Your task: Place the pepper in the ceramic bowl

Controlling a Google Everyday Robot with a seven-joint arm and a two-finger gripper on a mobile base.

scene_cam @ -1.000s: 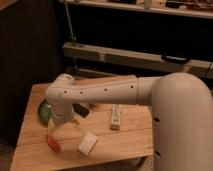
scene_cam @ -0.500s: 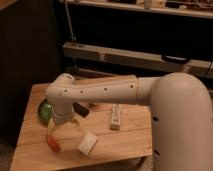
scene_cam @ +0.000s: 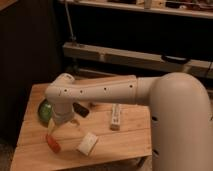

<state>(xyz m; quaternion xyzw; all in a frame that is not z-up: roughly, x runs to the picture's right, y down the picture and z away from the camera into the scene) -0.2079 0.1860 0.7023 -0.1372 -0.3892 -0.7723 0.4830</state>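
Observation:
The pepper (scene_cam: 52, 143) is a small orange-red tapered piece lying near the front left of the wooden table (scene_cam: 125, 142). The green ceramic bowl (scene_cam: 44, 111) stands at the table's left side, and my arm's wrist hides its right part. My gripper (scene_cam: 61, 130) hangs from the wrist just above and slightly right of the pepper, in front of the bowl. I cannot tell whether it touches the pepper.
A pale rectangular block (scene_cam: 87, 143) lies right of the pepper. A white elongated object (scene_cam: 115, 116) lies at mid-table. A dark object (scene_cam: 81, 109) sits under the arm. My large white arm (scene_cam: 100, 90) spans the table from the right. Dark shelving stands behind.

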